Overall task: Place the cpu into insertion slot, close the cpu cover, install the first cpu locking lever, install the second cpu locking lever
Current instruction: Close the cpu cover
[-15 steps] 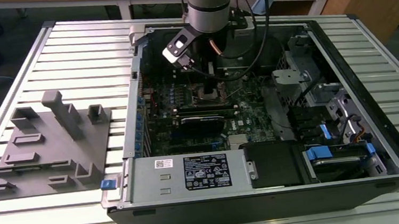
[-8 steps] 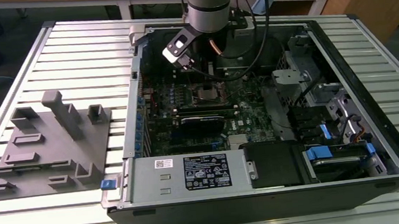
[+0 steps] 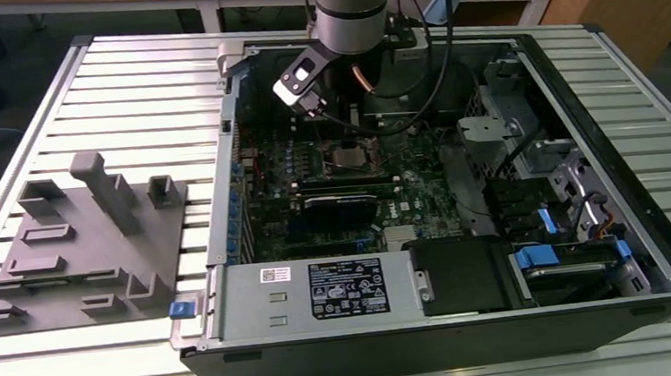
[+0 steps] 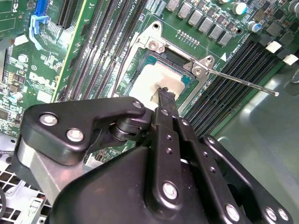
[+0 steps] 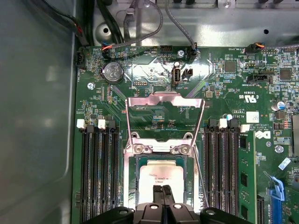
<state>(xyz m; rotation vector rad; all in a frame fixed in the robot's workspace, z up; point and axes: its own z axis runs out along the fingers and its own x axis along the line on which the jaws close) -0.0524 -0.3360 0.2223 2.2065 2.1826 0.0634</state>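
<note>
The black two-finger gripper (image 5: 163,188), fingers pressed together and empty, has its tips directly above the flat square silver-grey cpu (image 5: 161,171) seated in the dark metal-rimmed insertion slot (image 5: 131,179), with the thin silver cpu cover (image 5: 164,99) hinged open just beyond.

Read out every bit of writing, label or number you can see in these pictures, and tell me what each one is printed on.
Nothing here can be quoted with confidence.
Black label on the silver metal box: white print, too small to read.
Dull silver-grey square cpu: faint dark print, too small to read.
Green motherboard: white component markings, too small to read; a maker's logo, not read out.
</note>
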